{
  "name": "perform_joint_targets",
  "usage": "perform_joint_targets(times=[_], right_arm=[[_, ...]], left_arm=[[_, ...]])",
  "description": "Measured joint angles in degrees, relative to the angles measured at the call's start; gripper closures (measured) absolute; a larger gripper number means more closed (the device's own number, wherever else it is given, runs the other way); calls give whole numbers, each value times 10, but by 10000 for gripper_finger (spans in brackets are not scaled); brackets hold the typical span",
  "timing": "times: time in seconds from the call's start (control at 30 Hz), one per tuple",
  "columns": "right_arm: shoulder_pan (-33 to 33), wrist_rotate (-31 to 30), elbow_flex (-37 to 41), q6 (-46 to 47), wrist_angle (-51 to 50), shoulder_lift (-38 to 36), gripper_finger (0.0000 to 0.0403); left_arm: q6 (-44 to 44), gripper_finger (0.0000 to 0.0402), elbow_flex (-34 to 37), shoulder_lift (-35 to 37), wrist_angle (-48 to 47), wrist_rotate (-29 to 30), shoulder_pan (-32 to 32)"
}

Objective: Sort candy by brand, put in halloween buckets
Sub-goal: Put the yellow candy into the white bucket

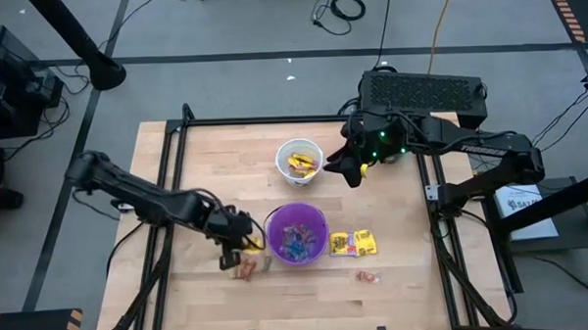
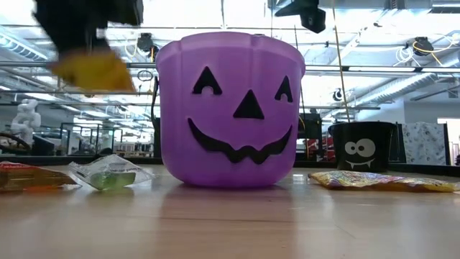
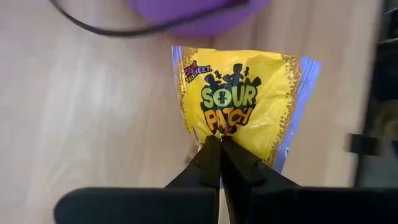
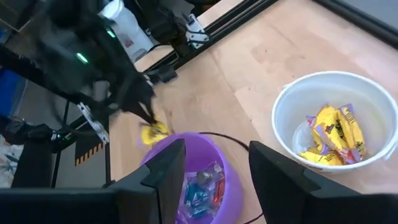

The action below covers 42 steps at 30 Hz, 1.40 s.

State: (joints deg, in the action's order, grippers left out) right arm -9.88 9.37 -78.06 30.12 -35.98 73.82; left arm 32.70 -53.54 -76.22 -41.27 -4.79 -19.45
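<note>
- We saw the purple bucket near the middle of the table, holding blue and pink candy; in the low view its carved face looked straight at the camera.
- The white bucket stood behind it, apart from it, with yellow packets inside.
- The black bucket showed only in the low view, far back and to the right of the purple one.
- Two yellow packets lay flat just right of the purple bucket, and one small pink sweet lay nearer the front edge.
- A few wrapped sweets lay on the wood left of the purple bucket; in the low view one was a clear green-tinted wrapper beside an orange one.
- A black ridged box sat at the back edge, behind the right arm.
- The left gripper hung just left of the purple bucket, above those loose sweets, its arm reaching in low from the left.
- Its fingers were pinched together on the lower edge of a yellow Sour Patch packet, which was off the wood and beside the purple rim.
- The right gripper hovered just right of the white bucket, its fingers apart and holding nothing.
</note>
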Motion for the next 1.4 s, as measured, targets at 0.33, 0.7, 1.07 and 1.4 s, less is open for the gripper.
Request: perform_joint_targets(times=[0.33, 0.7, 1.07, 1.4], right_arm=[[-34, -1, 0, -18, 70, 0, 234], [-56, -4, 0, -4, 178, 0, 234], [-56, -6, 0, 27, 190, 0, 234], [-54, -3, 0, 61, 158, 0, 234]], left_arm=[[44, 391, -162, 124, -115, 160, 57], [23, 391, -224, 196, 274, 232, 185], [30, 391, -224, 193, 461, 247, 247], [-159, 391, -224, 175, 422, 248, 246]])
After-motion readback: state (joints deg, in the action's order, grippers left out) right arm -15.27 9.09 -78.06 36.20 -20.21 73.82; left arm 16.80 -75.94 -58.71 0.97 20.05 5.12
